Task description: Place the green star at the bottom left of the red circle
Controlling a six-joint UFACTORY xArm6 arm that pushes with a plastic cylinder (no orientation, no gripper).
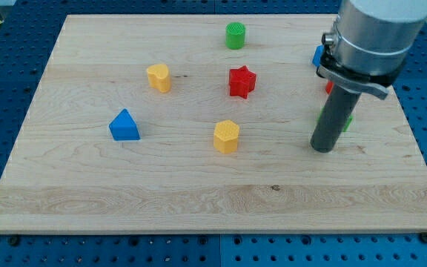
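My tip (322, 148) rests near the table's (87, 200) right edge, hiding most of a green block (346, 121); I carry no pincer.

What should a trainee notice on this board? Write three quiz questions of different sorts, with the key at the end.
1. True or false: my tip is touching the yellow hexagon.
2. Which block lies nearest the view's top? A) green cylinder B) blue triangle C) yellow hexagon
3. Fill in: the block nearest the red star on the view's left is coloured ____.

Key: 1. False: my tip stands well apart from it, to the view's right. 2. A. 3. Yellow.
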